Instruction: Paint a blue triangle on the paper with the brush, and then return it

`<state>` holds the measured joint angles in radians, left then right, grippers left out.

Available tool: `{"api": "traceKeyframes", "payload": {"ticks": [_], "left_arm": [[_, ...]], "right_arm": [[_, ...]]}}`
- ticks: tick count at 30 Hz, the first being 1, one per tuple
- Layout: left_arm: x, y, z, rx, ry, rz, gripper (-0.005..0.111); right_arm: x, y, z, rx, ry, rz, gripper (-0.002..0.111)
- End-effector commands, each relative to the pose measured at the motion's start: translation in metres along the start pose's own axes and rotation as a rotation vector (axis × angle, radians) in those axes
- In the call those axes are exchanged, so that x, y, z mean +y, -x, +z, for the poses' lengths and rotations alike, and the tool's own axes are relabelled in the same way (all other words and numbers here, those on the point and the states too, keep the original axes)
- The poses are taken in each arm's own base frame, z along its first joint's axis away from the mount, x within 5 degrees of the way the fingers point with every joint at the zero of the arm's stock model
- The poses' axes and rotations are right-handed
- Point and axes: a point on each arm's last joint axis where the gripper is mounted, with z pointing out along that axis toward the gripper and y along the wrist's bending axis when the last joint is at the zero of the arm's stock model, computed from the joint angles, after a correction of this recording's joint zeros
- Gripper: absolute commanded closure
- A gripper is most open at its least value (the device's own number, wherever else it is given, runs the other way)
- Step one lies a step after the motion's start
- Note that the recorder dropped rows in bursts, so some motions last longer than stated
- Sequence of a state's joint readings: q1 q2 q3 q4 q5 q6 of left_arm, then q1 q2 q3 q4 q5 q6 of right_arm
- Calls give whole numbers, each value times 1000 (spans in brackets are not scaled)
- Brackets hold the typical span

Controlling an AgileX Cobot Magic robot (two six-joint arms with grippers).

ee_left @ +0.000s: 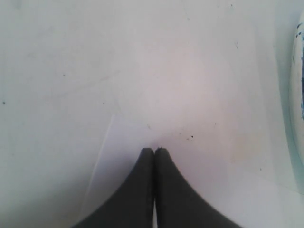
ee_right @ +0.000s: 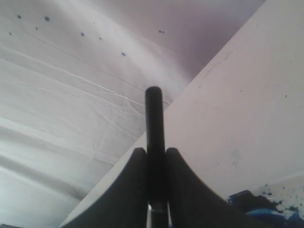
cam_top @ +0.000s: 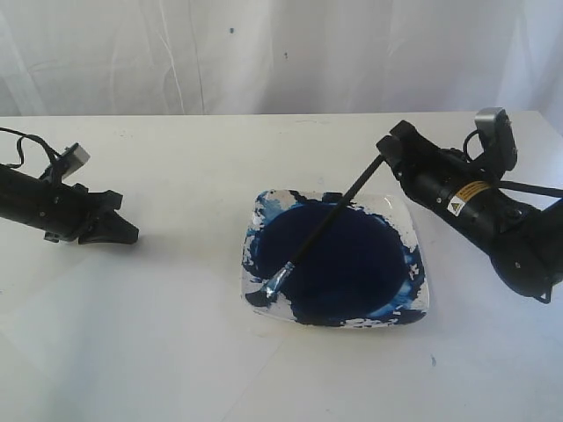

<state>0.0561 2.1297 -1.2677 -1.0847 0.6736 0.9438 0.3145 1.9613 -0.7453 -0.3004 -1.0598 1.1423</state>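
Observation:
The brush (cam_top: 327, 223) lies slanted over the square white dish (cam_top: 415, 230) of dark blue paint. Its blue-stained bristles rest on the dish's near-left rim. My right gripper (cam_top: 387, 151) is shut on the far end of the black handle (ee_right: 154, 118), whose end sticks out past the fingertips of my right gripper (ee_right: 155, 151). My left gripper (cam_top: 132, 234) is shut on nothing, low over the table to the left of the dish. In the left wrist view my left gripper (ee_left: 154, 150) is over the paper (ee_left: 199, 156), whose edges show only faintly. No blue triangle is in view.
The dish's rim (ee_left: 298, 71) shows at the edge of the left wrist view, and a paint-smeared corner (ee_right: 266, 204) in the right wrist view. A white cloth backdrop (cam_top: 264, 53) hangs behind the table's far edge.

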Motion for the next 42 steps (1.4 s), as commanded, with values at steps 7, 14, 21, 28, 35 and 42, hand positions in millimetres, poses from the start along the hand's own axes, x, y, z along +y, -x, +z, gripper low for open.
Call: {"api": "traceKeyframes", "payload": {"ticks": [7, 14, 21, 28, 35, 42], "left_arm": [[2, -1, 1, 9, 3, 3, 107], [2, -1, 1, 9, 3, 3, 107], [2, -1, 1, 9, 3, 3, 107], [2, -1, 1, 9, 3, 3, 107], [2, -1, 1, 9, 3, 3, 107], [2, -1, 1, 9, 3, 3, 107]], "right_arm": [[5, 1, 0, -17, 28, -45, 108], [11, 14, -1, -156, 100, 19, 108], [9, 20, -2, -226, 80, 66, 108], [3, 33, -6, -359, 12, 80, 108], [-5, 47, -13, -522, -86, 85, 108], [-2, 70, -24, -587, -91, 31, 108]]}}
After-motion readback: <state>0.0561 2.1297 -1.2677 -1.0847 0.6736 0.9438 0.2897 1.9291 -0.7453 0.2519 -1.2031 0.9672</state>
